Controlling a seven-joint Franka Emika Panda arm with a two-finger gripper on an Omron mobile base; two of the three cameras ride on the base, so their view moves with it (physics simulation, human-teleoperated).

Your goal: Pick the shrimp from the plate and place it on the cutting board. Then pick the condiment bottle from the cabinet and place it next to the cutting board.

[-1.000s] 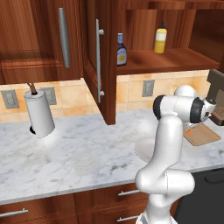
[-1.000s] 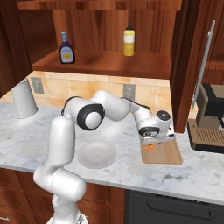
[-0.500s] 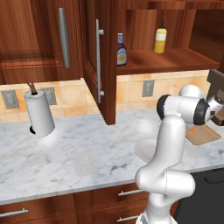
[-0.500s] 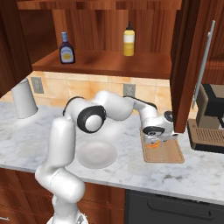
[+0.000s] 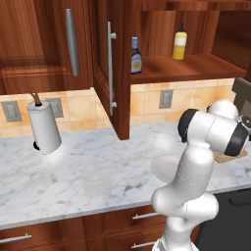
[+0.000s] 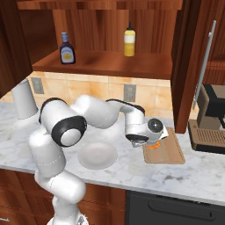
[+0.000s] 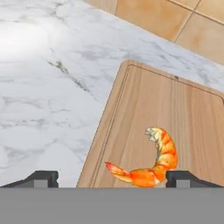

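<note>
**Shrimp on the board, end effector released**

A white-grey marble bench (image 6: 184, 178) runs below tan wall tiles and dark wood cabinets. The open cabinet (image 6: 110, 63) shelf carries the condiment bottle (image 6: 67, 48) and a yellow squeeze bottle (image 6: 128, 40). The plate (image 6: 97, 155) sits left of the cutting board (image 6: 169, 154). The shrimp (image 7: 151, 162) lies on the board between the spread fingertips of the end effector (image 7: 111, 178), which grips nothing.

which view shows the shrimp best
The hand view: the shrimp lies close up on the cutting board, curl and tail plain. The right base view gives an orange speck under the gripper; the left base view doesn't settle it.
</note>
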